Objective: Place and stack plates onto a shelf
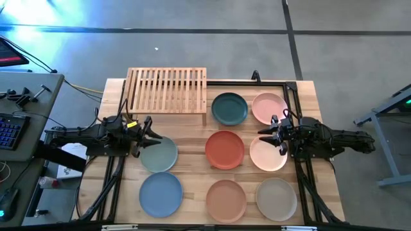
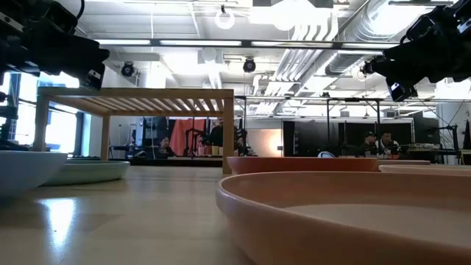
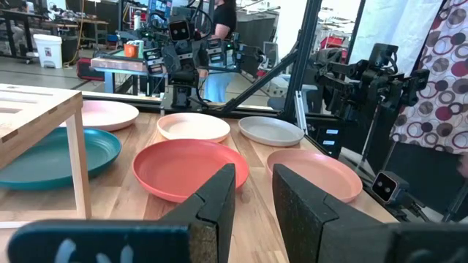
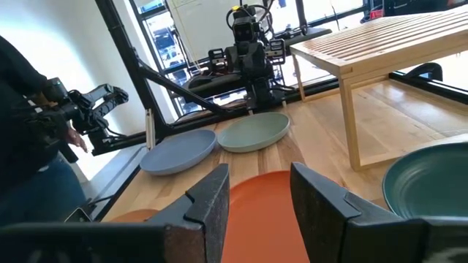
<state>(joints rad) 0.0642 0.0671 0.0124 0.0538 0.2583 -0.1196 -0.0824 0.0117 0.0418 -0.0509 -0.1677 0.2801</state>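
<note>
While both arms hover with fingers parted and empty, the left gripper [image 1: 151,136] sits over the sage green plate [image 1: 160,156] and the right gripper [image 1: 268,135] between the pink plate [image 1: 266,104] and peach plate [image 1: 264,157]; the shelf [image 1: 167,90] stands bare at the far edge, plates spread on the table [image 1: 192,186]

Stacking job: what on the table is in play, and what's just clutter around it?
In play: shelf; plates: teal, pink, red, peach, sage, blue, tan-orange, beige. Left gripper and right gripper, both open.

Clutter: side desk, keyboard, all off the table.
</note>
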